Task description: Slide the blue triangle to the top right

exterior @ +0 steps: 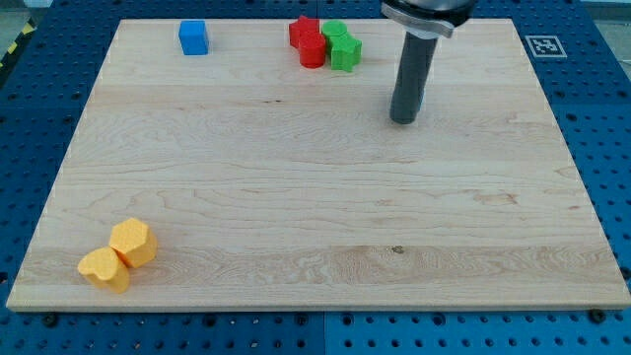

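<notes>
A small blue block (194, 37) sits near the view's top left of the wooden board (315, 217); its exact shape is hard to make out. My tip (403, 119) rests on the board in the upper right part, well to the right of the blue block and just right and below the green block. The dark rod rises from the tip to the view's top edge.
A red block (308, 41) and a green block (341, 45) touch each other at the top middle, left of my tip. Two yellow blocks (119, 255) sit together at the bottom left. A marker tag (540, 44) lies off the board's top right corner.
</notes>
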You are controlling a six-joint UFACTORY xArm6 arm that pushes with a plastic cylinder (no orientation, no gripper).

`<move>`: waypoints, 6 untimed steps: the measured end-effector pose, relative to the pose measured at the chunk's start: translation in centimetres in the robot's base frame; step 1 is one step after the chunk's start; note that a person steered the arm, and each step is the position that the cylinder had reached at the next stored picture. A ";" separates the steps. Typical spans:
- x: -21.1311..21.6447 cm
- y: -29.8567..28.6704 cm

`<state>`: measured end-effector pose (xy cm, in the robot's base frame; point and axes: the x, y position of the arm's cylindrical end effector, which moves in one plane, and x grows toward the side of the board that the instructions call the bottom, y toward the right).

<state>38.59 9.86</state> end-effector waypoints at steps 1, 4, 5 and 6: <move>-0.4 0.0; -4.5 1.3; -6.0 2.5; -8.0 3.3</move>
<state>30.57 13.15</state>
